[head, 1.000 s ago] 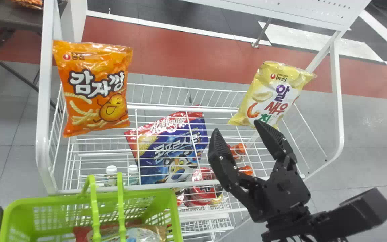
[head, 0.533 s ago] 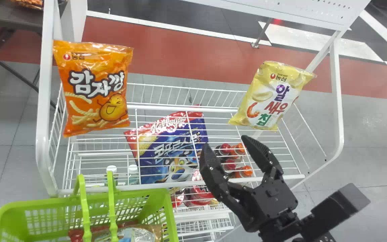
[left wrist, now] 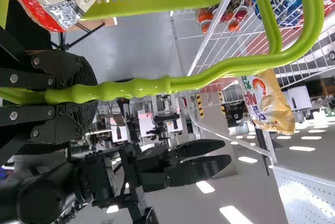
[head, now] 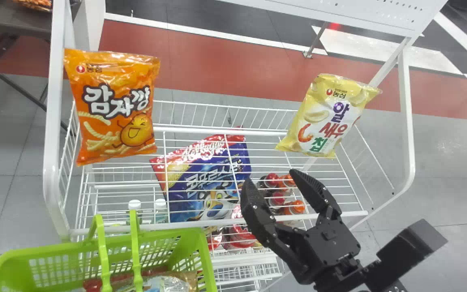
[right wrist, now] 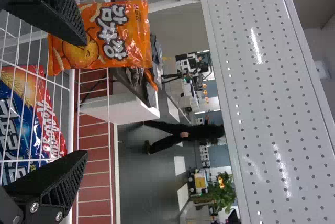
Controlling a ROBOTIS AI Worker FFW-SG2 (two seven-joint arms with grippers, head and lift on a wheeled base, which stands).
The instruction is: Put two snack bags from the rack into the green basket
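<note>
Orange snack bag (head: pixel 116 101) at upper left and yellow snack bag (head: pixel 326 117) at upper right of the head view, on a white wire rack (head: pixel 50 162). The right gripper (head: pixel 270 176), right of centre, is spread wide; the left gripper (left wrist: pixel 94 96) is closed on the handles (left wrist: pixel 131 89) of the green basket (head: pixel 176 234). Grey floor (head: pixel 452 170) and a red band (head: pixel 217 69) lie beyond. The bottom edge cuts off the basket and a packet (head: pixel 172 284) inside. The right wrist view adds a leafy plant (right wrist: pixel 222 192).

Orange-capped bottles (head: pixel 297 207) and a leafy plant (right wrist: pixel 222 197)
</note>
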